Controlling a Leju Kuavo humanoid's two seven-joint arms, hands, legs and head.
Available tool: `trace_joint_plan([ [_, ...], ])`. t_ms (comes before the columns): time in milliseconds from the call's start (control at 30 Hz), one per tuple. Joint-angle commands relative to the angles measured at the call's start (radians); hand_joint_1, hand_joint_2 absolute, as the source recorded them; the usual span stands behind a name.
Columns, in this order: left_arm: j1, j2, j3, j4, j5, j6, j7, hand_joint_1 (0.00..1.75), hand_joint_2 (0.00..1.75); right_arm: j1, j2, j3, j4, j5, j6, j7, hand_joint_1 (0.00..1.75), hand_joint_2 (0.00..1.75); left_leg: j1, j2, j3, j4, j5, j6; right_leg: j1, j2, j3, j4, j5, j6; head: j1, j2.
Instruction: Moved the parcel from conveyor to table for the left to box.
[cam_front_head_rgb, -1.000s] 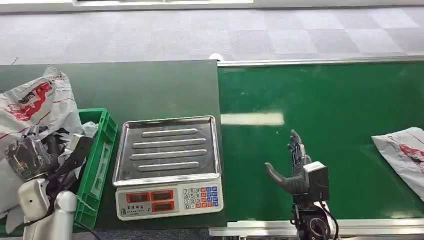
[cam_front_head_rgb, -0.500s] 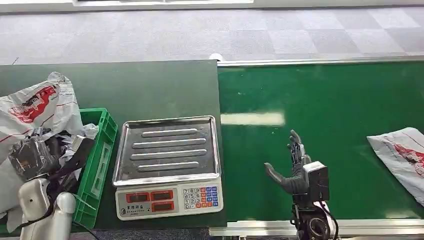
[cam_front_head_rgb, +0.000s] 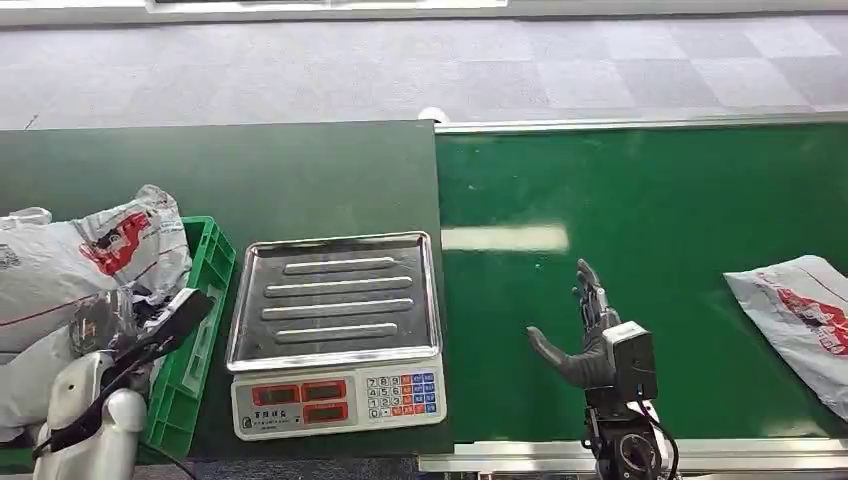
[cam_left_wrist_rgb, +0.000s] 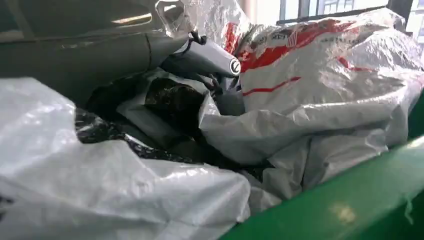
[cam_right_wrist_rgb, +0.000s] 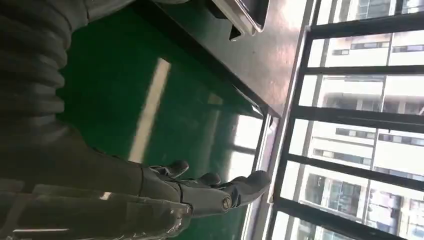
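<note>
Waiting over the conveyor (cam_front_head_rgb: 640, 250), right hand (cam_front_head_rgb: 585, 340) at 4 o'clock, fingers spread, holding nothing. Parcel (cam_front_head_rgb: 800, 320) lies at 3 o'clock on the belt, well apart from that hand. Bench (cam_front_head_rgb: 250, 170) carries scale (cam_front_head_rgb: 335, 320) and green crate (cam_front_head_rgb: 195, 330) stuffed with bags (cam_front_head_rgb: 70, 270). Left hand (cam_front_head_rgb: 100, 320) buried among the bags at 8 o'clock; grip cannot be told.

Risk: slick poly parcel may slide past or slip from the fingers if the reach is late.

Versus earlier: parcel has ridden further in along the belt; the bags by the left hand have dropped lower into the crate.
</note>
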Motion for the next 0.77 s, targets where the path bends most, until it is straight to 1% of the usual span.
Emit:
trace_joint_plan([
  [33,0.072,0.024,-0.039,0.08,-0.018,0.033,-0.001,0.0,1.75,-0.017,0.006,-0.02,0.034,0.003,0.002,0.008,0.0,1.75,-0.001,0.002,0.003,-0.003,0.0,0.0,-0.001,0.002,0.002,-0.001,0.0,0.0,0.0,0.0],
  [133,0.072,0.013,-0.038,0.047,-0.025,0.061,0.017,0.0,1.75,-0.014,0.008,-0.02,0.027,0.003,0.005,0.011,0.0,1.75,-0.001,0.002,0.004,-0.002,0.0,0.0,-0.001,0.002,0.003,-0.001,0.0,0.0,0.0,0.0],
  [200,0.066,-0.005,-0.029,0.025,-0.022,0.148,0.034,0.0,1.75,-0.012,0.011,-0.018,0.024,0.003,0.004,0.012,0.0,1.75,-0.001,0.002,0.004,-0.002,0.0,0.0,-0.001,0.002,0.003,-0.002,0.0,0.0,0.0,0.0],
  [233,0.058,-0.014,-0.024,0.013,0.004,0.196,0.021,0.0,0.0,-0.011,0.013,-0.017,0.023,0.003,0.003,0.013,0.0,1.75,-0.001,0.002,0.004,-0.003,0.001,0.001,0.0,0.002,0.003,-0.003,0.001,0.0,0.0,0.0],
  [300,0.05,-0.027,-0.021,-0.01,0.039,0.274,0.0,0.0,0.0,-0.009,0.014,-0.015,0.02,0.002,0.001,0.013,0.0,1.75,-0.001,0.001,0.004,-0.002,0.0,0.0,0.0,0.001,0.004,-0.001,0.0,0.0,0.0,0.0],
  [400,0.049,-0.045,-0.021,-0.079,0.189,0.453,-0.082,0.0,0.0,-0.003,0.011,-0.006,0.018,-0.003,-0.004,0.015,0.0,1.75,0.0,0.0,0.003,-0.001,0.0,0.0,0.0,0.0,0.003,-0.001,0.0,0.0,0.0,0.0],
  [533,0.055,-0.057,-0.012,-0.124,0.286,0.547,-0.135,0.0,0.0,-0.004,0.012,0.0,0.03,-0.01,-0.012,0.012,0.0,1.75,0.0,-0.001,0.002,-0.001,0.0,0.001,0.0,-0.001,0.003,-0.001,0.0,0.0,0.0,0.0],
  [633,0.047,-0.065,-0.01,-0.138,0.367,0.653,-0.232,0.0,0.0,0.0,0.01,0.005,0.03,-0.014,-0.02,0.008,0.0,1.75,0.0,-0.002,0.001,-0.001,0.001,0.001,0.0,-0.002,0.002,-0.002,0.001,0.0,0.0,0.0],
  [667,0.049,-0.067,-0.012,-0.152,0.387,0.697,-0.283,0.0,0.0,0.003,0.008,0.007,0.028,-0.017,-0.021,0.006,0.0,1.75,0.0,-0.002,0.001,-0.002,0.001,0.001,0.0,-0.002,0.002,-0.002,0.001,0.0,0.0,0.0],
  [733,0.047,-0.11,0.038,-0.196,0.442,0.697,-0.377,0.0,0.0,0.005,0.006,0.011,0.027,-0.02,-0.023,0.002,0.0,1.75,0.0,-0.002,0.001,-0.001,0.001,0.0,0.0,-0.002,0.002,-0.001,0.0,0.0,0.0,0.0],
  [767,0.048,-0.116,0.044,-0.207,0.461,0.697,-0.398,0.0,0.0,0.005,0.006,0.012,0.027,-0.021,-0.024,0.001,0.0,1.75,0.0,-0.002,0.0,-0.001,0.001,0.001,0.0,-0.001,0.001,-0.001,0.001,0.0,0.0,0.0],
])
